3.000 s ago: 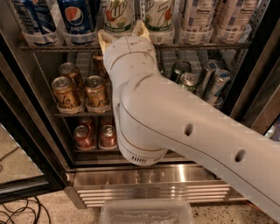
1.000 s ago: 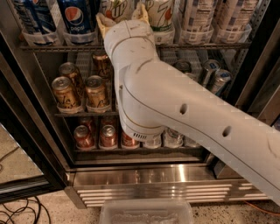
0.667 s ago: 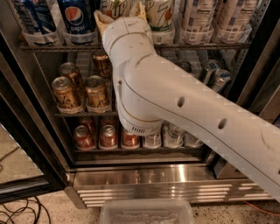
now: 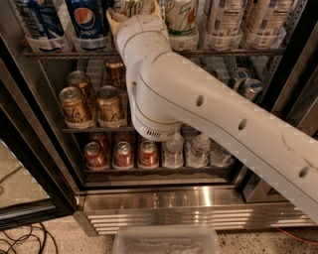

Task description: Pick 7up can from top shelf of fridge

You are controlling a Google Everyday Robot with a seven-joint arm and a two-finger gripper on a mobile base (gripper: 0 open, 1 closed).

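Observation:
The 7up can stands at the front of the top shelf of the fridge, mostly hidden by my wrist. A second 7up can stands right of it. My gripper is raised to that shelf at the top of the view. One finger is on each side of the left 7up can and they are spread apart. The right fingertip reaches the top of the view. Blue Pepsi cans stand to the left and white cans to the right.
My white arm crosses the fridge from lower right. Gold cans fill the left of the middle rack, red cans and water bottles the lower one. The open black door frame is at left. A clear plastic bin sits on the floor.
The arm has risen and pushed further in towards the top shelf. The gripper now sits higher around the left 7up can, and the lower racks show more.

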